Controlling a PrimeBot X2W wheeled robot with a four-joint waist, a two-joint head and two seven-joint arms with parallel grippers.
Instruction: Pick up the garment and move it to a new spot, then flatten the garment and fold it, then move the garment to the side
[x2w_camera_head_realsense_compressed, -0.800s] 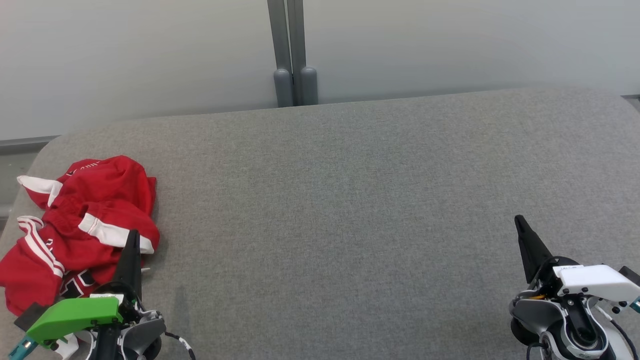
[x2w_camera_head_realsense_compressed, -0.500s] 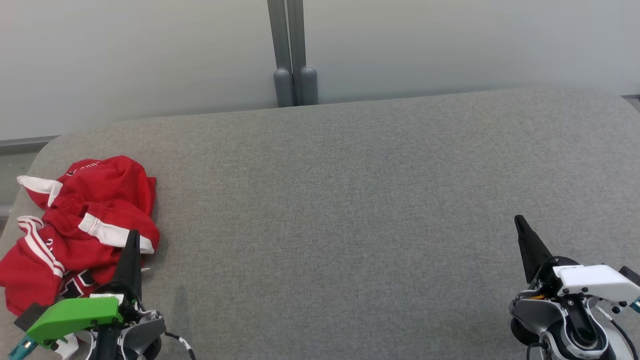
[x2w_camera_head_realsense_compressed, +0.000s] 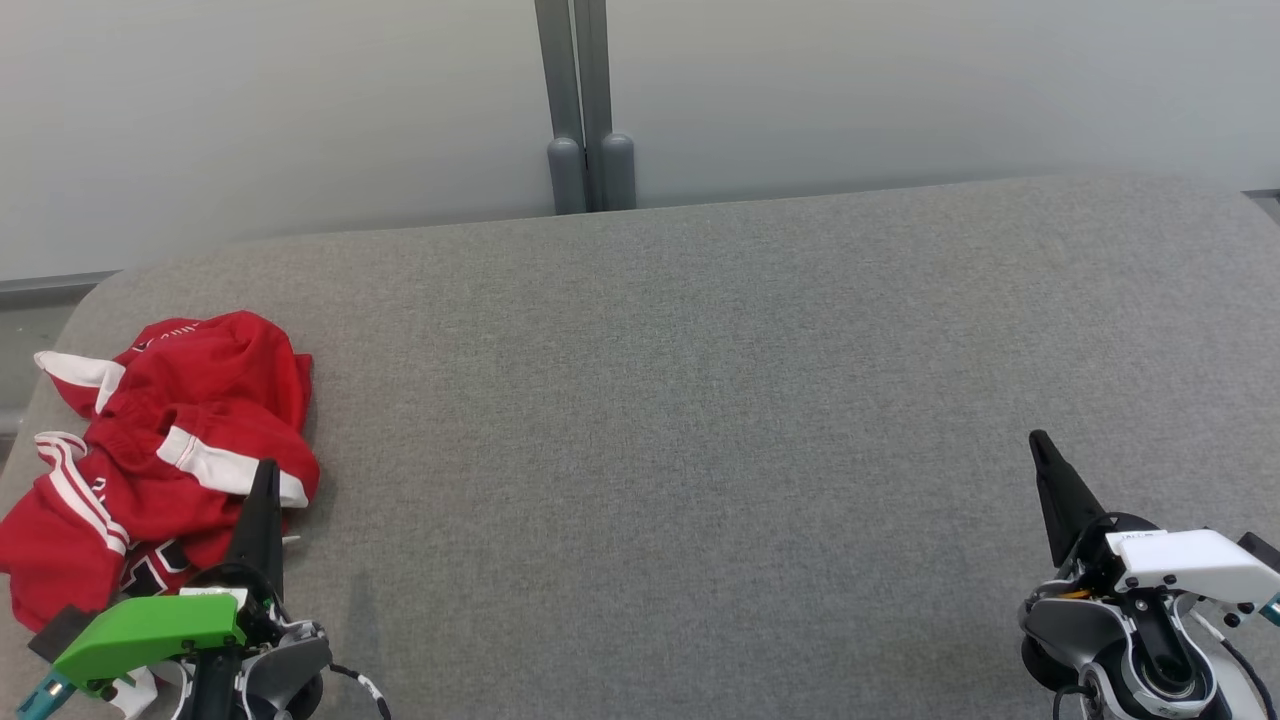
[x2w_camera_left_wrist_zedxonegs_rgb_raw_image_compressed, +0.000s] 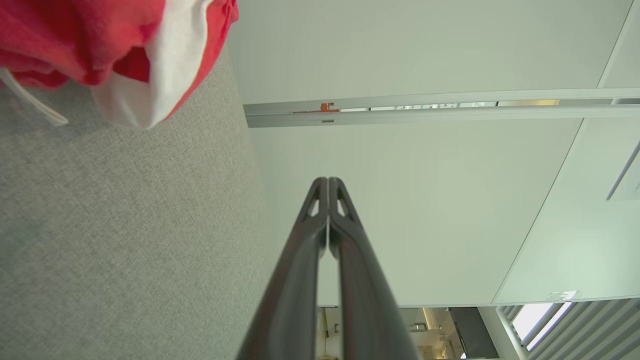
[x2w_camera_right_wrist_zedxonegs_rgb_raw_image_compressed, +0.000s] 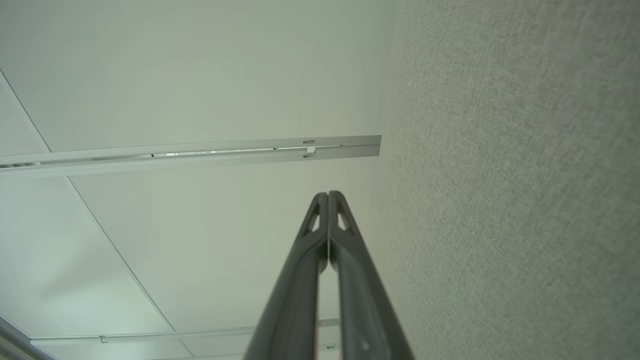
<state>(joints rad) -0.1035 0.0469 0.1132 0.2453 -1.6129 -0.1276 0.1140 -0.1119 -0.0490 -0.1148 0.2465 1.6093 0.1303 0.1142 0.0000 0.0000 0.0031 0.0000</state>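
Opening the closed, empty left gripper (x2w_camera_head_realsense_compressed: 266, 475) comes first, then pinching a thick fold of the crumpled red-and-white garment (x2w_camera_head_realsense_compressed: 170, 440) at the grey cloth table's (x2w_camera_head_realsense_compressed: 700, 400) left end. The right gripper (x2w_camera_head_realsense_compressed: 1042, 448) is closed too.

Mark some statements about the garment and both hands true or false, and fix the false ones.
1. The red garment lies crumpled at the left end of the grey padded surface. True.
2. The left hand grips the garment. False: its fingers are shut on nothing, and the cloth lies beside them.
3. The right hand is shut and empty, over bare padding. True.
4. The garment is folded flat. False: it is bunched in a heap, not yet spread or folded.
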